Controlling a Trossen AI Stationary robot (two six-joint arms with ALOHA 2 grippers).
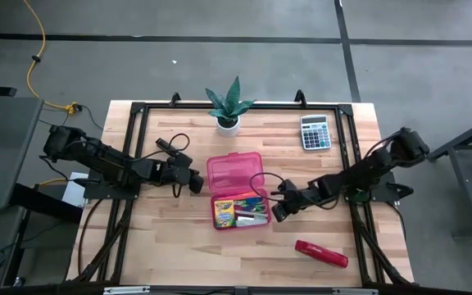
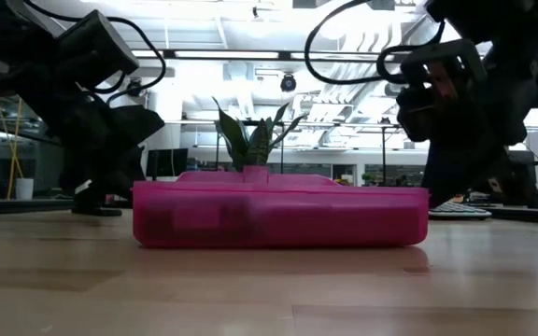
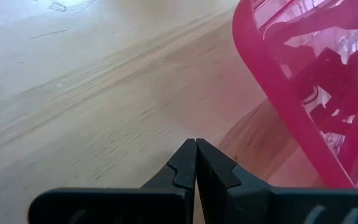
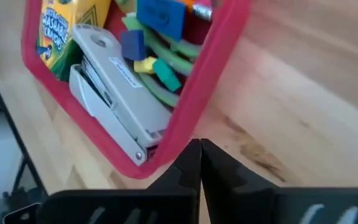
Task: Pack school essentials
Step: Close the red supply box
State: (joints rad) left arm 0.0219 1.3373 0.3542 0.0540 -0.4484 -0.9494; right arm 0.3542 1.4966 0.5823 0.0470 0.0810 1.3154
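Note:
A pink pencil case lies open mid-table, its empty lid [image 1: 236, 170] on the far side and its tray [image 1: 240, 211] on the near side. The tray holds the yellow-green crayon box [image 4: 61, 31], a grey-white flat piece [image 4: 117, 93], green scissor handles [image 4: 166, 71], a blue eraser [image 4: 160, 15], a small yellow piece [image 4: 145, 64] and an orange pencil end [image 4: 201, 9]. My left gripper [image 1: 196, 182] is shut, low over the table just left of the lid [image 3: 303, 93]. My right gripper [image 1: 279, 212] is shut, at the tray's right wall [image 4: 194, 118]. My right gripper comes from the table's right, slanting steeply down. Its shut fingertips [image 4: 191, 163] stand at the outer side of the tray's right wall [image 4: 182, 140], near the near corner. I cannot tell whether they touch it. The tray lies flat on the table.
A grey calculator [image 1: 315, 131] lies far right, a red stapler [image 1: 321, 253] near right, and a potted plant [image 1: 228, 106] stands at the far edge. Bare wood lies left of the case and along the near edge. The black frame rails [image 1: 134, 147] run along both sides.

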